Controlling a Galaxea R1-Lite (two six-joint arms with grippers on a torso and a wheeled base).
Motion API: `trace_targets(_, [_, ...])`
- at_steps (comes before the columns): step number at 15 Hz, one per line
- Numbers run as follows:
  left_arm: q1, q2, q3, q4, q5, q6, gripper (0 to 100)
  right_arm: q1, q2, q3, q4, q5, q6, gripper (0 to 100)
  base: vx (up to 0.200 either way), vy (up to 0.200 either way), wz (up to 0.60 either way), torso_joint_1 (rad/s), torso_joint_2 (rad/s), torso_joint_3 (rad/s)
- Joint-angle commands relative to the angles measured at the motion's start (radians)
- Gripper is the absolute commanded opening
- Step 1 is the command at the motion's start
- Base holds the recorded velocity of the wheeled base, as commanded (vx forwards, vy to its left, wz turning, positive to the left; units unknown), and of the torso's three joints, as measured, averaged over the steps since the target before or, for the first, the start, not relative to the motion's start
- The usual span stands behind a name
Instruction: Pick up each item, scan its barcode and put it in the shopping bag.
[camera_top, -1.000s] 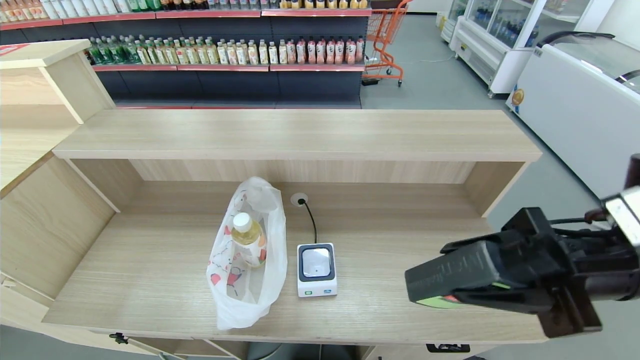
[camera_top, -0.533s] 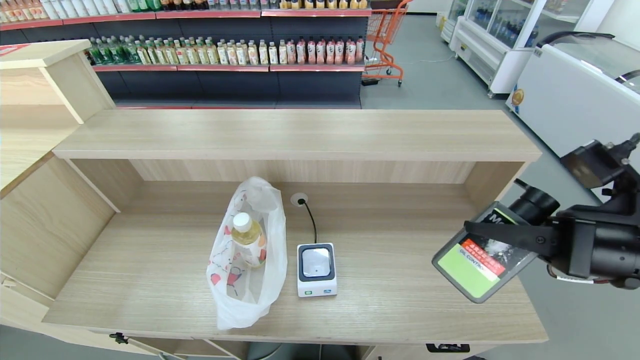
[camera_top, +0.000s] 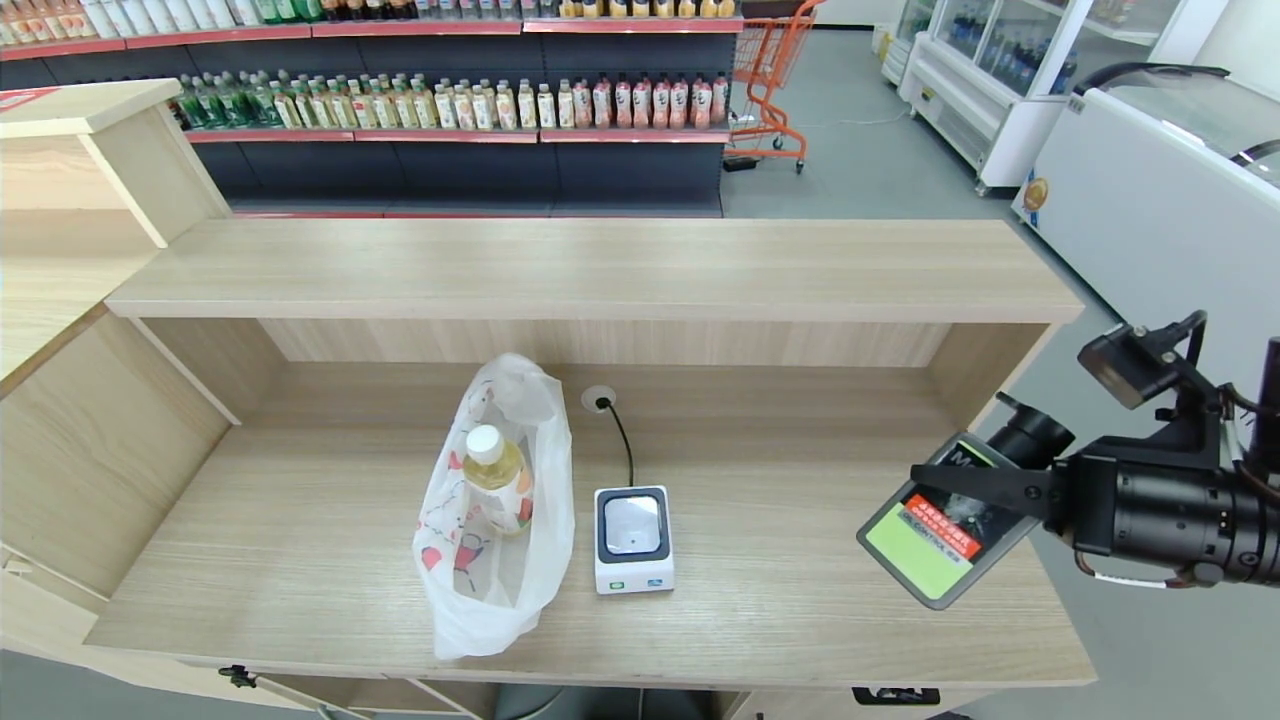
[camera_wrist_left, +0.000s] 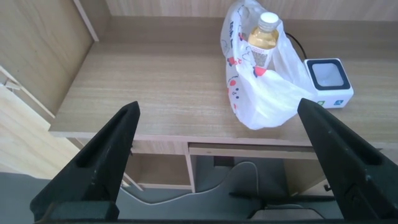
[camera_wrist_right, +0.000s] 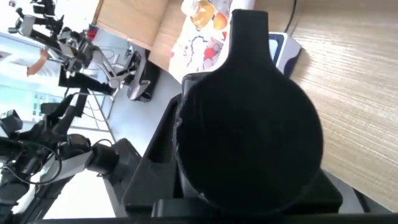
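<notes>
One dark bottle (camera_top: 925, 550), pinched by right end effector (camera_top: 985, 490) (label up), seemingly nudged leftward.

right hand (camera_top: 978, 486) | black bottle (camera_top: 925, 550) rolled label-up | eased slightly left

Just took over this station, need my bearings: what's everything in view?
counter: one, light wood, in front.
shopping bag: one, white with red print, on the counter.
bottle: one, yellow with white cap, upright in the shopping bag.
scanner: one, white, on the counter right of the shopping bag.
black tube: one, green-and-red label, in the right pincer above the counter's right end.
shelf bottles: many, mixed colours, racks behind.
cart: one, orange, in the aisle.
chest freezer: one, white, far right.
left pincer: one, black, open, near the counter's front edge.
right pincer: one, black, shut on the black tube.
</notes>
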Motion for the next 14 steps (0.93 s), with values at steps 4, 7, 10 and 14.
trace_targets(4, [-0.001,0.0,0.0,0.0,0.0,0.003,100,-0.013,-0.003,0.046,-0.001,-0.001,-0.002,0,0.0,0.0,0.0,0.0,0.0,0.0])
trace_targets(7, [-0.001,0.002,0.0,0.0,0.0,0.003,100,-0.013,0.014,0.051,-0.001,-0.001,-0.003,0,0.0,0.2,0.0,0.001,0.01,0.005])
trace_targets(10, [-0.001,0.002,0.0,0.0,0.0,0.003,100,-0.013,0.098,0.035,-0.029,-0.053,-0.022,0,0.0,0.2,0.0,0.007,0.01,0.001])
trace_targets(14, [-0.001,0.002,0.0,0.0,0.0,0.003,100,-0.01,0.371,0.003,-0.27,-0.179,-0.12,0,0.0,0.15,0.0,-0.001,0.0,0.002])
